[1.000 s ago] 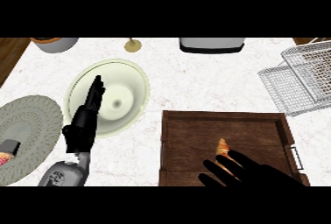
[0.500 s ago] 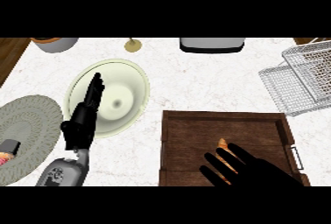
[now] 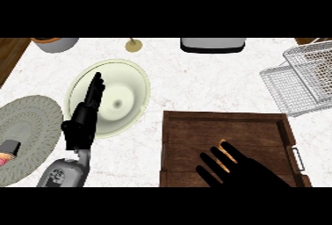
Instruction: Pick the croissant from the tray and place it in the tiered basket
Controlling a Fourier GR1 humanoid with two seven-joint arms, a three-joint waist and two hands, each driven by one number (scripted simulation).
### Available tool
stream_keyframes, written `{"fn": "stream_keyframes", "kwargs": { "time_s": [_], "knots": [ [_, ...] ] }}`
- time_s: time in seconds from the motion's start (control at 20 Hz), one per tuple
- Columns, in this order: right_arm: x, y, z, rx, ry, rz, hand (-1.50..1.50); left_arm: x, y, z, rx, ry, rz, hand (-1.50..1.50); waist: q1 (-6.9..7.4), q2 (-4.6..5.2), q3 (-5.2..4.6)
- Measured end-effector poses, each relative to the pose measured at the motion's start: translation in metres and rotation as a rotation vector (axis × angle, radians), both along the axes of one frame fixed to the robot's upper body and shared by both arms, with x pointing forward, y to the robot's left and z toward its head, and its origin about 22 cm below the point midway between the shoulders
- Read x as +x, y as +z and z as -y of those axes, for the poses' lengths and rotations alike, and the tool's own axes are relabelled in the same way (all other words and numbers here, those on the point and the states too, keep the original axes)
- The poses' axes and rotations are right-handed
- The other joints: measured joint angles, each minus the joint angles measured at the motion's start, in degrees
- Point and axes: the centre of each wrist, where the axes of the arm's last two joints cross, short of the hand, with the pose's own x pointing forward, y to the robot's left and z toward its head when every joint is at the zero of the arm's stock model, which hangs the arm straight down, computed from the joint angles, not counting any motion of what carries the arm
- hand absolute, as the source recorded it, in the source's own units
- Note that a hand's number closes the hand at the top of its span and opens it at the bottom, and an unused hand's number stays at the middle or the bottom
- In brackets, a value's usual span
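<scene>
Right hand [image 3: 250, 174]: black, low in the view, fingers straight and spread apart, nothing clamped, laid over the croissant [image 3: 224, 154]. Of the croissant, only a thin golden-orange sliver, glossy and browner at the edges, seen between two fingers; rest hidden. Lies in the tray [image 3: 194, 132], around the middle of its width. Tray: dark brown wood, rectangular, planked floor, raised rim, a metal handle on the right side. Beneath it, a counter [image 3: 194, 83] of white marble with faint veins. Well apart at upper right, the basket [image 3: 301, 81]: pale wire mesh, boxy, tiered. Left hand [image 3: 83, 123]: black, fingers straight and together, resting over the near edge of a round, smooth, pale green plate [image 3: 126, 83].
</scene>
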Motion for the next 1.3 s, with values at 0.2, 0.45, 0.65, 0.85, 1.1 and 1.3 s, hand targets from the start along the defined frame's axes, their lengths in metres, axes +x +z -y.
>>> {"fn": "stream_keyframes", "kwargs": {
  "time_s": [0.2, 0.45, 0.65, 0.85, 1.1, 1.3],
  "knots": [
    [0.005, -0.008, 0.001, -0.026, -0.041, 0.055, -1.50, -0.001, -0.002, -0.005, 0.000, -0.007, 0.001, 0.00, 0.01, 0.00, 0.00],
    [0.015, -0.014, 0.009, -0.052, -0.094, 0.078, -1.50, -0.007, -0.007, -0.003, -0.001, 0.000, 0.009, 0.00, 0.00, 0.03, 0.01],
    [0.023, -0.028, 0.015, -0.059, -0.130, 0.059, -1.50, -0.008, -0.005, 0.002, -0.001, -0.006, 0.006, 0.00, 0.01, 0.04, 0.02],
    [0.025, -0.035, 0.020, -0.050, -0.137, 0.044, -1.50, -0.006, -0.009, -0.001, -0.004, -0.006, 0.005, 0.00, -0.06, 0.05, 0.02],
    [0.028, -0.047, 0.024, -0.030, -0.125, 0.019, -1.50, -0.004, -0.009, -0.003, 0.001, -0.005, 0.002, 0.00, -0.01, 0.05, 0.01],
    [0.030, -0.054, 0.020, -0.017, -0.121, 0.002, -1.50, -0.009, -0.005, -0.003, 0.000, -0.003, 0.005, 0.00, 0.03, 0.03, 0.01]
  ]
}}
